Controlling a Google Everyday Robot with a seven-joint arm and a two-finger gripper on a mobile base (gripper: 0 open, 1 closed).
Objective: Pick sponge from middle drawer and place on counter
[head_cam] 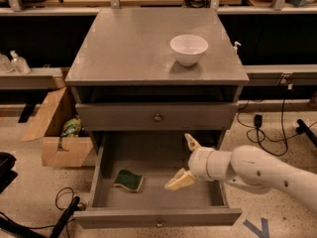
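Note:
The sponge point(129, 180), dark green on top with a pale yellow edge, lies flat on the floor of the open middle drawer point(157, 216), toward its front left. My gripper point(185, 161) is open, its two pale fingers spread one above the other, hanging over the middle of the drawer to the right of the sponge and apart from it. The white arm reaches in from the lower right. The grey counter point(133, 46) tops the cabinet.
A white bowl point(188, 49) stands on the counter's right side. A shut drawer with a round knob point(157, 117) sits above the open one. A cardboard box point(54, 133) stands on the floor at left. Cables lie at lower left and at right.

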